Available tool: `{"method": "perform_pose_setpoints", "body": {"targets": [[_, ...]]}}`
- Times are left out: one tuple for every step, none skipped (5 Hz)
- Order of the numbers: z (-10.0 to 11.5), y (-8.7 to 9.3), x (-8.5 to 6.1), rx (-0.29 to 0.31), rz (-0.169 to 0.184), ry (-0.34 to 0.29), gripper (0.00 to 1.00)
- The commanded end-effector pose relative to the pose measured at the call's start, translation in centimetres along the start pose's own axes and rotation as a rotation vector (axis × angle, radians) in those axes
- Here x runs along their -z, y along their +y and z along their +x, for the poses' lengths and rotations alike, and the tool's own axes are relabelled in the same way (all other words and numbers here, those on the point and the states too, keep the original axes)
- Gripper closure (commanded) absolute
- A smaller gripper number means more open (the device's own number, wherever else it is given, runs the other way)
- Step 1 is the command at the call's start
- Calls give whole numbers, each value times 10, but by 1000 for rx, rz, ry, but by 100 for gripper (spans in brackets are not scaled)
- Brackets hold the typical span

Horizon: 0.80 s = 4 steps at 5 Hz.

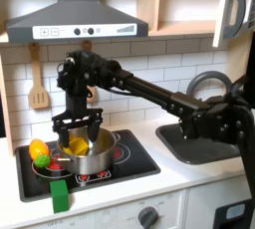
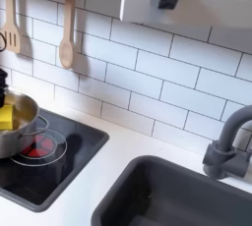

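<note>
White brick tile backs a toy kitchen counter with a black stove point(image 1: 127, 163) as its centre. On the stove's left edge in the first exterior view lie an orange fruit and a small green ball, with a green block point(image 1: 61, 195) just in front. Beside the fruit stands a metal pot point(image 1: 90, 156) holding something yellow. Above the pot hangs the gripper point(image 1: 76, 133), jaws spread wide and holding nothing. Right of the stove lies the sink point(image 1: 199, 143).
</note>
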<state>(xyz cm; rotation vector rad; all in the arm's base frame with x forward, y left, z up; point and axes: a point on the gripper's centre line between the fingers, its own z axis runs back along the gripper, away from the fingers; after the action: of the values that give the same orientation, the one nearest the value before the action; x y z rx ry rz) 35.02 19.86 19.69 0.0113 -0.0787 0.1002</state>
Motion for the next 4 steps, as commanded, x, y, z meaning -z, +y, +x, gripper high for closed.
{"method": "perform_pose_setpoints", "body": {"targets": [[-24,17,-23,-5,30,-17,0],[-34,22,-23,-13,37,-1,0],[-46,36,-21,-45,48,14,0],[-51,40,-22,-42,58,16,0]]}}
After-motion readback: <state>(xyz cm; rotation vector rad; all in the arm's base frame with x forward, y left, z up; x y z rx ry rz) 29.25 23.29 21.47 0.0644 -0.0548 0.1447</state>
